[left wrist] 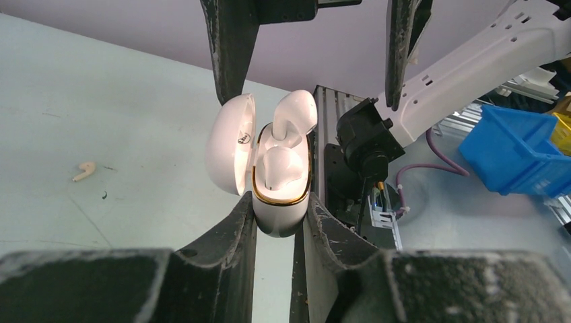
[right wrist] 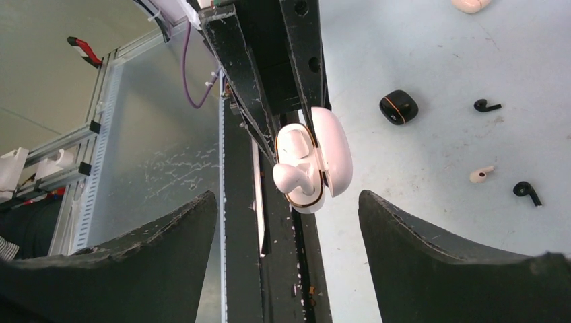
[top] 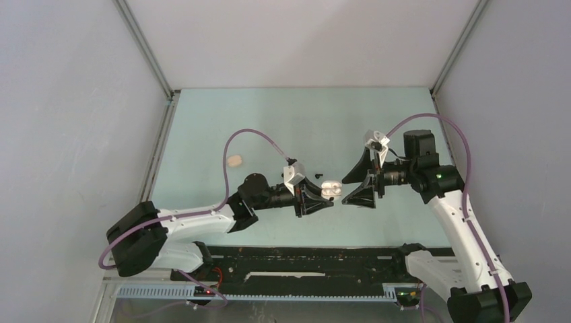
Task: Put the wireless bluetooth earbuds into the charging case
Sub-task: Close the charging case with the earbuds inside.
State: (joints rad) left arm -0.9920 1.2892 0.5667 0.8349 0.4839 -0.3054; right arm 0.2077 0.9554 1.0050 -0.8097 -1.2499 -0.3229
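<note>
Left gripper point(left wrist: 281, 214) pinches the open case point(left wrist: 229, 145) above the tabletop's point(top: 222, 114) middle, right gripper point(right wrist: 286, 196) stands spread facing it, and the half-seated white earbud point(left wrist: 295, 111) probably tips out if pushed off-line.

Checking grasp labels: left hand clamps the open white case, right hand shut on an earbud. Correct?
No. The left hand does clamp the open white case, but the right hand is open and empty, as the right wrist view shows.
</note>
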